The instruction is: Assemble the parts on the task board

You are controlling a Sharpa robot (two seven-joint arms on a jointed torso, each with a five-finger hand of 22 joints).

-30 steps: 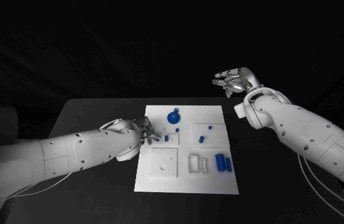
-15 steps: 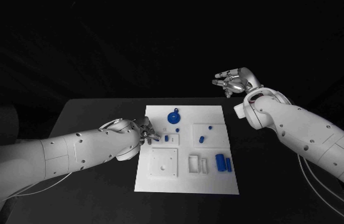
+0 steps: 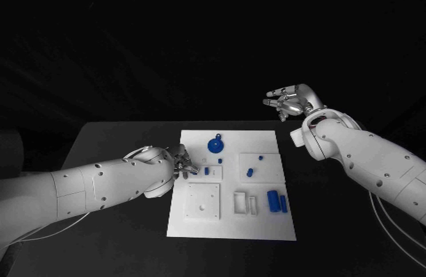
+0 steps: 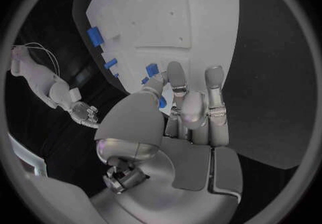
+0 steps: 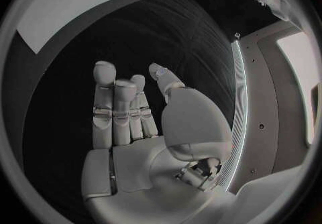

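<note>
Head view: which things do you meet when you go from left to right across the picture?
Left hand → round blue part → small blue part → pair of upright blue parts → right hand, raised beyond the task board.

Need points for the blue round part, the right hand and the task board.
blue round part (image 3: 215, 145), head view, middle of its disc.
right hand (image 3: 290, 100), head view, middle of the hand, raised beyond the table's far right corner.
task board (image 3: 266, 228), head view, bare near-right corner.

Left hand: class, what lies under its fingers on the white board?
Under the left hand lies the board's left edge. A small blue part peeks between its fingers; whether they grip it is hidden.
</note>
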